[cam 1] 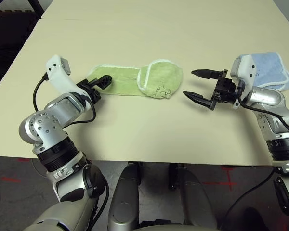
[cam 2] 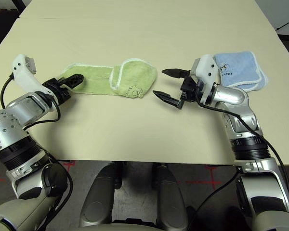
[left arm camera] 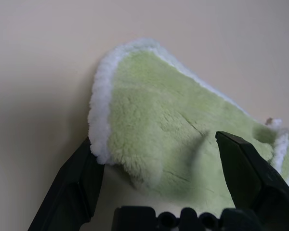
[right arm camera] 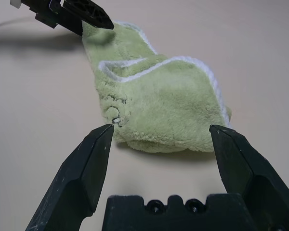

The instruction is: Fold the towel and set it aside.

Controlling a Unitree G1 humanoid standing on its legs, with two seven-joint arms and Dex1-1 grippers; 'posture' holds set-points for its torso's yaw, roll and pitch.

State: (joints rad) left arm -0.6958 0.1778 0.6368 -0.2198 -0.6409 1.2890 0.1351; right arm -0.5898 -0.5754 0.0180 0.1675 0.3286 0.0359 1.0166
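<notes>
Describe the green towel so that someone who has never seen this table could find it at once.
On the beige table, look between the robot's two open hands: the light green towel lies there as a long folded strip, one end between the left hand's fingers. It has white stitched edging and a small dark embroidered mark, like the smaller light blue towel behind the right hand.

The towel's [cam 1: 135,82] left end is partly covered by the left tool [cam 1: 97,86], so contact there cannot be judged. The embroidered mark [cam 1: 161,90] is too small to be read. Part of the blue towel [cam 2: 238,70] is hidden behind the right arm's wrist housing.
</notes>
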